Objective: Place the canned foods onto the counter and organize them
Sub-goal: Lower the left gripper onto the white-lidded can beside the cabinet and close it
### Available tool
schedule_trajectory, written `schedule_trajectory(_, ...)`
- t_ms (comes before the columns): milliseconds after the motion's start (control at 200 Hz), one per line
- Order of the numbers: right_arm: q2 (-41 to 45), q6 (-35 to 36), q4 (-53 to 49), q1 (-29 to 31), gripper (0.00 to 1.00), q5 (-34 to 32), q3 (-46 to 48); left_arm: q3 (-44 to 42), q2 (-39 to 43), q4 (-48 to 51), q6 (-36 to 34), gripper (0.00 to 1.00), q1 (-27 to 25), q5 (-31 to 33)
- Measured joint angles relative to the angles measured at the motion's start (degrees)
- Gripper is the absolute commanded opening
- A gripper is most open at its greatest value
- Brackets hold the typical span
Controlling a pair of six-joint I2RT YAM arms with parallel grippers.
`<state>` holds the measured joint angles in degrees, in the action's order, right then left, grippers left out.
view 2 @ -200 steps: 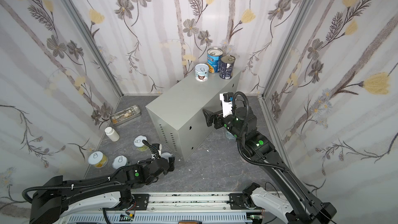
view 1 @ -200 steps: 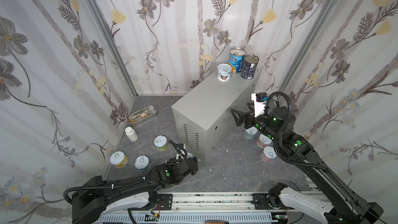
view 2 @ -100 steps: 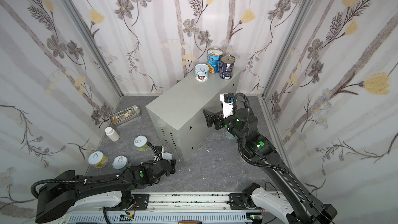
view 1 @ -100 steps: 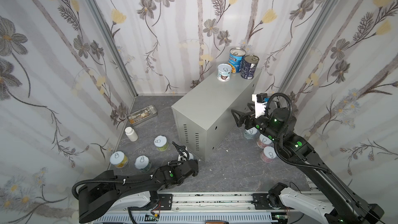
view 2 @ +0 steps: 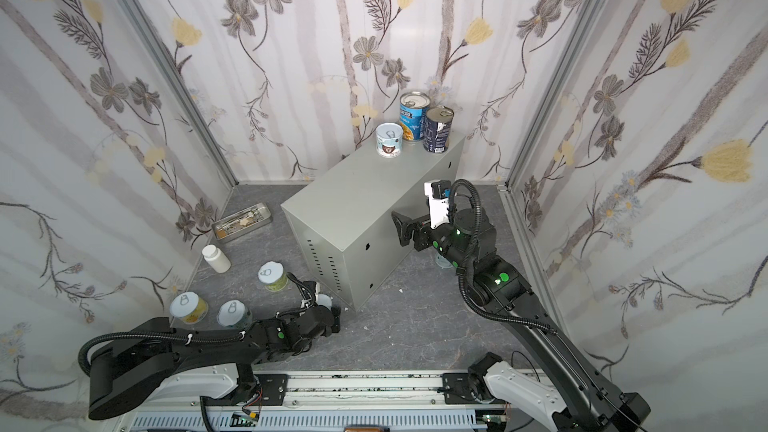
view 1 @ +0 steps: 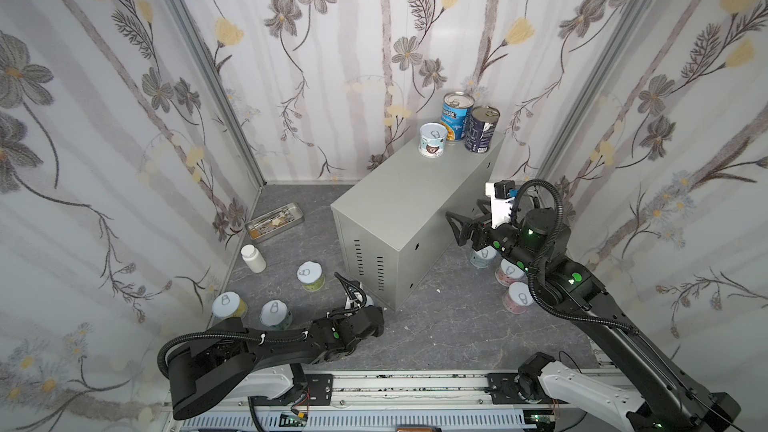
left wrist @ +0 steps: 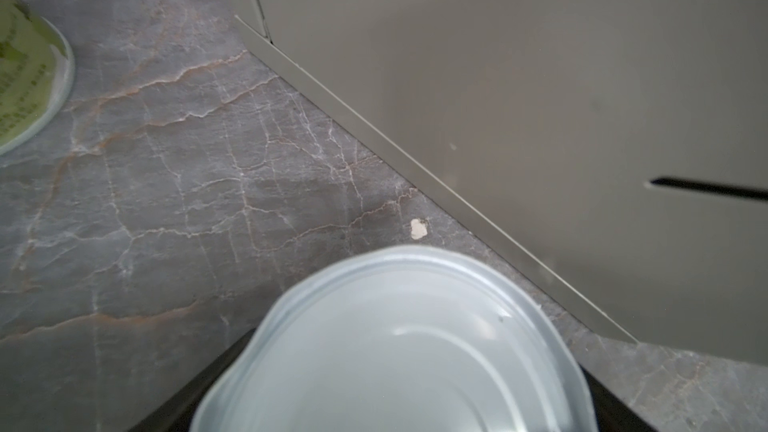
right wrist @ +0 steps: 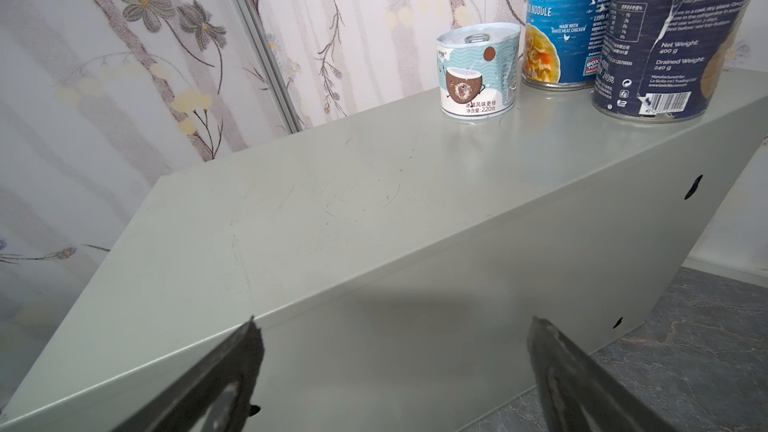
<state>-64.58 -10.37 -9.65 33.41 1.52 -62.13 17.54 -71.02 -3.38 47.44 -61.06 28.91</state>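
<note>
Pale can (left wrist: pixel 395 338), blurred and cropped, sits inside the left pincer (left wrist: pixel 411 371) — grip unclear.

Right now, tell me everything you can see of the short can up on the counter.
The short can is a squat metal cylinder, upright, with a pale silver pull-tab lid and a light-blue wavy label showing a brown cartoon coconut and Chinese print. It stands on top of the counter at its far end, near the wall, just beside the Progresso tin; whether they touch is unclear.
</note>
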Motion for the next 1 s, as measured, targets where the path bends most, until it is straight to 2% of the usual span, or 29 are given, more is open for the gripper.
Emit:
schedule_trajectory(415,-0.04,0.00,0.00,0.00,1.00,0.00,0.09,-0.26,-5.49,-6.71,-1.33,0.97,0.04,2.91)
schedule_trajectory(545,-0.04,0.00,0.00,0.00,1.00,0.00,0.09,-0.48,-5.68,-6.95,-0.90,0.93,-0.52,3.54)
schedule_trajectory(789,-0.04,0.02,0.00,0.00,1.00,0.02,0.09,-0.70,-2.10,-3.54,1.18,0.81,-1.70,2.78)
schedule_trajectory(999,-0.02,0.02,0.00,0.00,1.00,0.02,0.09,0.31,5.05,4.61,2.91,0.72,-2.01,-1.07)
